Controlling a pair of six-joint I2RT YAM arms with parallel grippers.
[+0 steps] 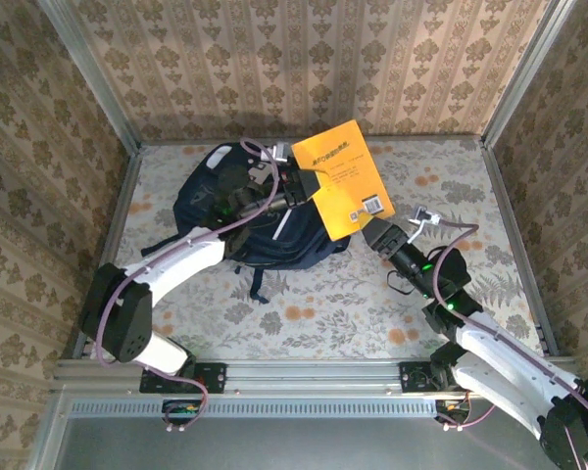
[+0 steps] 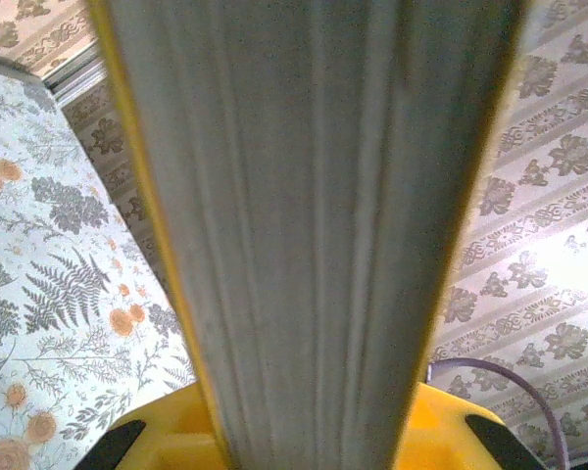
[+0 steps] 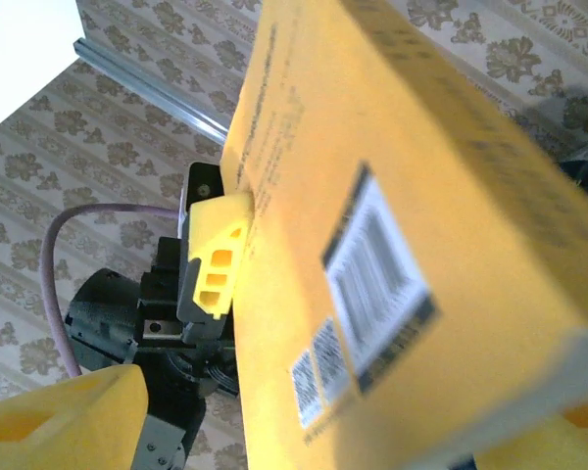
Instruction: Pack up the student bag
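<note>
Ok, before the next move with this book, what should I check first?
1. Left gripper clamped on the book: ok, the pages sit between its fingers.
2. Right gripper open: ok.
3. Right gripper clear of the book: not ok, the book's corner lies between its spread fingers.
4. Book above the bag: ok, it is held over the bag's right side.
5. Bag opening ready to take the book: cannot tell, arm and book hide it.
</note>
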